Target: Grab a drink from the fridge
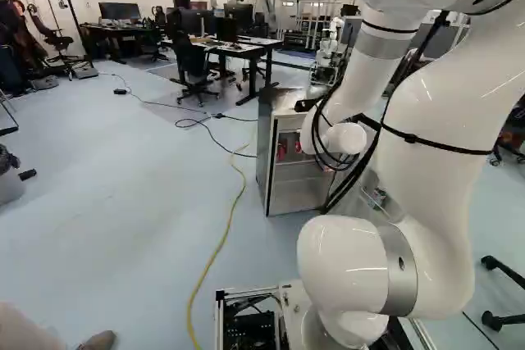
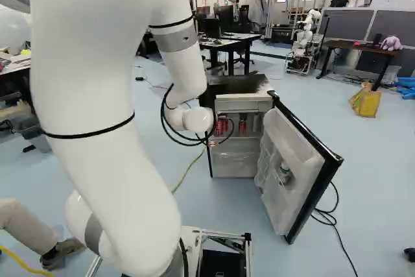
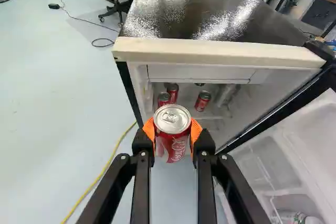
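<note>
One red can (image 3: 172, 136) is sitting between orange pads (image 3: 196, 130); the claw (image 2: 212, 141) is clenching it from both sides; open fridge (image 3: 220, 54) is standing ahead.

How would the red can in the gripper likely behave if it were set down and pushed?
The can looks unopened, so it is probably stiff and rather heavy for its size. Its smooth side might slip, though orange pads press it from both sides. Being round, it would likely roll if tipped.
</note>
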Available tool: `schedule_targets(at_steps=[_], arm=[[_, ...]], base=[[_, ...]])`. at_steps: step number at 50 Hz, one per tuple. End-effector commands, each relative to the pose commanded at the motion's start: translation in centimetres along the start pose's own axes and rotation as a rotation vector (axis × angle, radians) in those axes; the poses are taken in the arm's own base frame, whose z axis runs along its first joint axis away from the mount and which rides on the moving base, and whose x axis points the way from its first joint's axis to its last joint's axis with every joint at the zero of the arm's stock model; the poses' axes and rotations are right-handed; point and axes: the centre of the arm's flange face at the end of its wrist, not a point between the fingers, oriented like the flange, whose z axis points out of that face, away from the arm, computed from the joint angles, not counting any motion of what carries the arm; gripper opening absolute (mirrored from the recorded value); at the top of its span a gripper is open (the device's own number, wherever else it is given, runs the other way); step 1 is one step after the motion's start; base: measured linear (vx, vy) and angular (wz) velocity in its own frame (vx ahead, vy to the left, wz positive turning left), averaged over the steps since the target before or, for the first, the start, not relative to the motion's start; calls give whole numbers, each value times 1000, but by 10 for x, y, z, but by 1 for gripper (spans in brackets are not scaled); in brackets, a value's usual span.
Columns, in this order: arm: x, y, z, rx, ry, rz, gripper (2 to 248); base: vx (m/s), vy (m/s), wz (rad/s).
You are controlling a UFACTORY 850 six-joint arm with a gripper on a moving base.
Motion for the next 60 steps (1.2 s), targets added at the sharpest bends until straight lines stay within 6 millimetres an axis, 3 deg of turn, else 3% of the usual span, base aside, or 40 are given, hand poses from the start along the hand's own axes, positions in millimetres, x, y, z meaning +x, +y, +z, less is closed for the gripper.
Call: schedule_targets(at_steps=[60], arm=[[53, 7, -11, -45, -9, -1, 86]], base=[[0, 0, 0]])
